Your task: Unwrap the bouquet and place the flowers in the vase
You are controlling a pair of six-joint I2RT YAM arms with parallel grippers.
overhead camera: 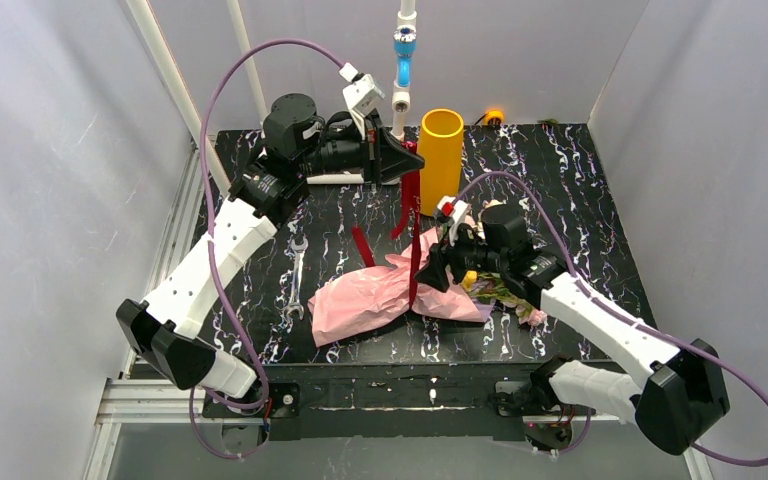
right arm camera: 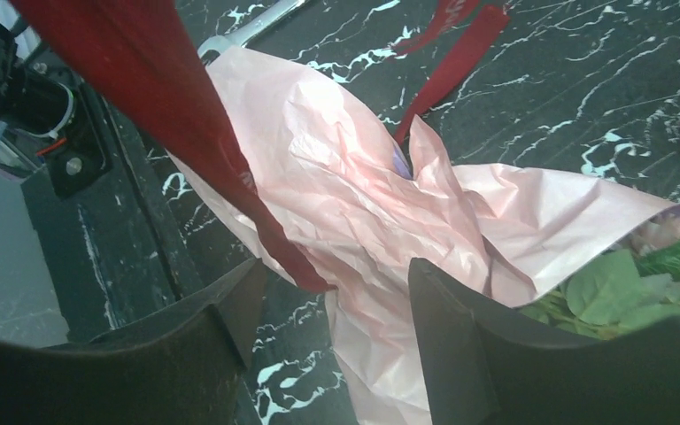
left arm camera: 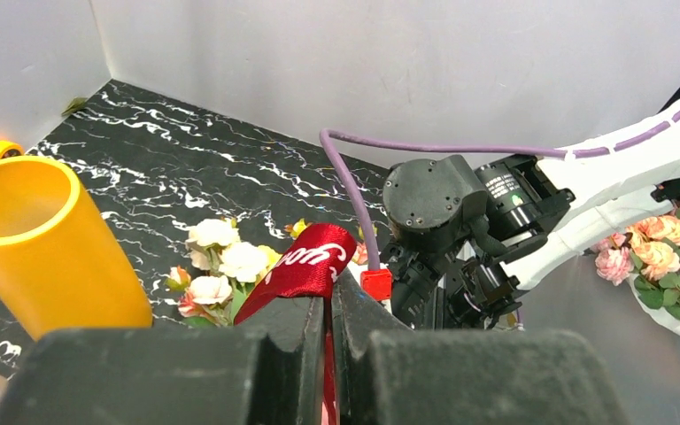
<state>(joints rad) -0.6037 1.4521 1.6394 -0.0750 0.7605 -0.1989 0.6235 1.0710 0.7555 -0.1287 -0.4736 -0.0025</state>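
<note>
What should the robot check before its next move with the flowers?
1. The left gripper is shut on the ribbon: ok.
2. The ribbon is untied from the paper: cannot tell; it hangs down onto it.
3. The right gripper is open above the paper: ok.
4. The flowers are free of the paper: cannot tell; the right arm partly hides them.
5. The vase is upright, nothing in it: ok.

The left arm (overhead camera: 222, 250) is stretched far forward and raised, and the left gripper (overhead camera: 407, 160) is turned sideways, jaws pressed together on a dark red ribbon (left arm camera: 305, 266). The right arm (overhead camera: 600, 320) is bent low, and the right gripper (overhead camera: 438, 272) is held with jaws parted.
</note>
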